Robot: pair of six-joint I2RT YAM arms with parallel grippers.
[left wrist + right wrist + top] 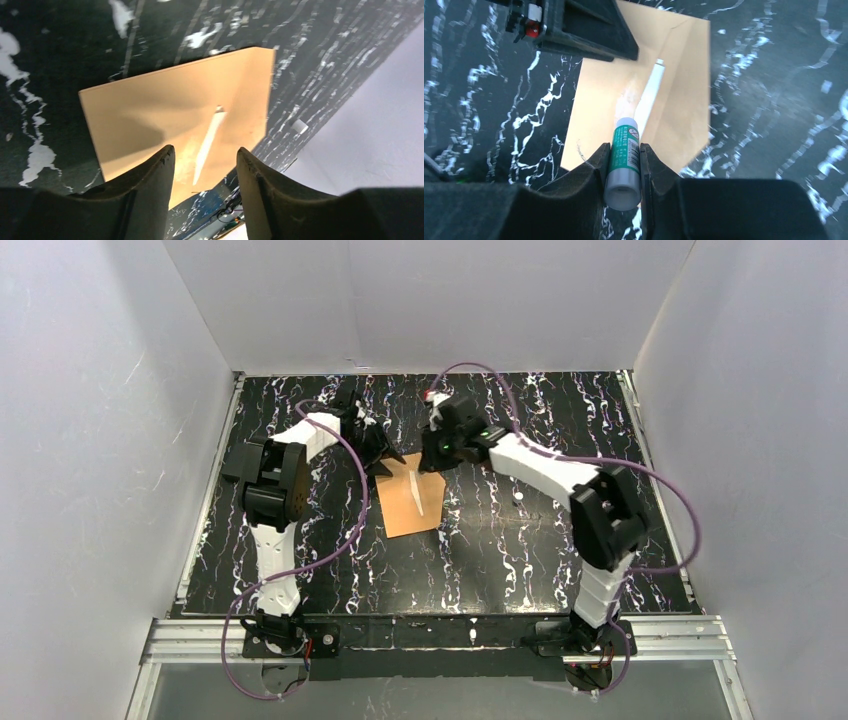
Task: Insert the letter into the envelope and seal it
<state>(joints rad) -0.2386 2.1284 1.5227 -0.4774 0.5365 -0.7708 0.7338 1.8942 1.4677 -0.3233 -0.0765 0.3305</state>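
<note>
The orange-brown envelope [410,508] lies flat on the black marbled table, with a white streak [419,495] along its middle. In the left wrist view the envelope [165,105] shows creases meeting at a flap tip where the streak [209,142] begins. My right gripper [625,147] is shut on a green-and-white glue stick [625,160], whose tip points at the envelope [604,100] beside the streak. My left gripper [205,150] is open and empty, hovering at the envelope's far edge [385,462]. The letter shows through the gap as the white streak.
White walls enclose the table on the left, back and right. The metal rail [440,635] with both arm bases runs along the near edge. The two grippers sit close together over the far end of the envelope, and the left one [584,30] shows in the right wrist view.
</note>
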